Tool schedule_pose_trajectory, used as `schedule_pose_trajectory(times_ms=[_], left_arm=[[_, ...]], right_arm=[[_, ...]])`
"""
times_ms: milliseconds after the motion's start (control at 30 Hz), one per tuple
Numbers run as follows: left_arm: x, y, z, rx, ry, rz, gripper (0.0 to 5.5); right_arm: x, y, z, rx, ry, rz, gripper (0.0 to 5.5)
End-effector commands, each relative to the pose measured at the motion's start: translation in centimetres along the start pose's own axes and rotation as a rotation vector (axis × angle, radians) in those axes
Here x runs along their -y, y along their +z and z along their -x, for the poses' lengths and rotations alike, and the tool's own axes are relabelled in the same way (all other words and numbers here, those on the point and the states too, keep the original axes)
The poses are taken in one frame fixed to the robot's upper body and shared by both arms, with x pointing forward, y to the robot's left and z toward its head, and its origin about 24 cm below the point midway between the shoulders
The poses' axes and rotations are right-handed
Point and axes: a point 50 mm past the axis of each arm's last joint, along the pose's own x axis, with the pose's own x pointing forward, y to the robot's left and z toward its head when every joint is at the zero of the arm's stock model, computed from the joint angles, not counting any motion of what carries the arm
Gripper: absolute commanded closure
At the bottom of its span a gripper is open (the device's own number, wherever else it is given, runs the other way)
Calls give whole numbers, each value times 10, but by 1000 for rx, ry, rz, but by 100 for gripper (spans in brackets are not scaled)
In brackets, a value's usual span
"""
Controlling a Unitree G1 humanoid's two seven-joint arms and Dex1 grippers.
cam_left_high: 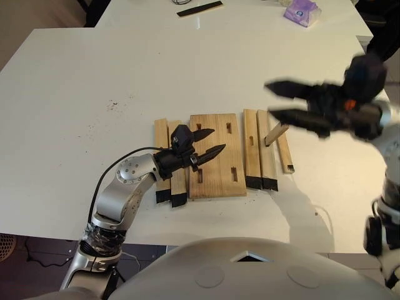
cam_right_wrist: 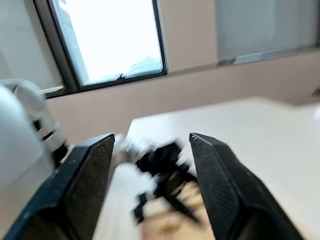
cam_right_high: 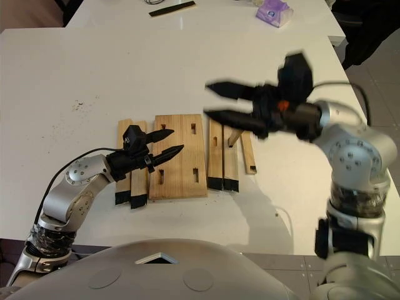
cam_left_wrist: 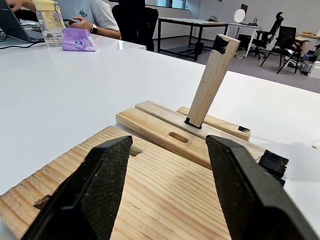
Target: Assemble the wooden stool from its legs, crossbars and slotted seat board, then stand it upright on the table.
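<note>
Centrally, white surface, slotted seat board lying flat on it, left legs and right legs flat just beside it, short wooden piece standing tilted in a right leg's slot, right gripper raised above it, fingers wide, empty, left gripper low over the board's left part, fingers wide, empty.

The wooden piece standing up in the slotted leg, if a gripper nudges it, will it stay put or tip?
Probably stiff: the wooden piece looks like solid wood. It leans in the slot of the leg, so the fit seems loose; a sideways nudge may tip it out. The leg just lies flat on the table, so both could slide.
</note>
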Motion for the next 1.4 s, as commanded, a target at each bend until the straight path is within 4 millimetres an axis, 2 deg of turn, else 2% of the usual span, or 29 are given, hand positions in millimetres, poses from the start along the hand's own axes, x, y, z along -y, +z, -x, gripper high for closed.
schedule_pose_trajectory(times_ms=[33, 100, 167, 233, 300, 500, 633, 767, 867, 933, 1033, 1167, 1400], left_arm=[[-2, -3, 5, -5, 48, -3, 274], [-3, -4, 5, -7, 50, -3, 274], [-4, -4, 4, -9, 48, -5, 274], [-4, -4, 3, -10, 44, -10, 274], [-3, -4, 2, -10, 43, -10, 274], [-1, -9, 5, -10, 67, -2, 274], [1, -10, 3, -3, 81, -1, 274], [4, -12, 6, -2, 100, 4, 274], [7, -15, 11, -9, 117, 11, 274], [8, -16, 13, -16, 123, 10, 274], [8, -16, 15, -18, 133, 8, 274], [6, -17, 13, -20, 125, -2, 274], [5, -17, 9, -16, 114, -7, 274]], right_arm=[[-11, -76, 22, -286, -86, -151, 275], [-2, -101, 31, -382, -167, -121, 275], [10, -117, 37, -454, -230, -66, 275], [20, -129, 45, -501, -292, -12, 275], [23, -134, 52, -525, -317, 16, 275], [21, -124, 69, -554, -305, 51, 275], [23, -108, 80, -593, -350, 137, 275], [9, -79, 70, -425, -452, 213, 275], [0, -70, 60, -321, -602, 246, 275], [2, -75, 61, -335, -790, 263, 248], [4, -87, 58, -325, -930, 211, 208], [8, -106, 49, -335, -993, 136, 208], [17, -115, 35, -340, -1019, 110, 208]])
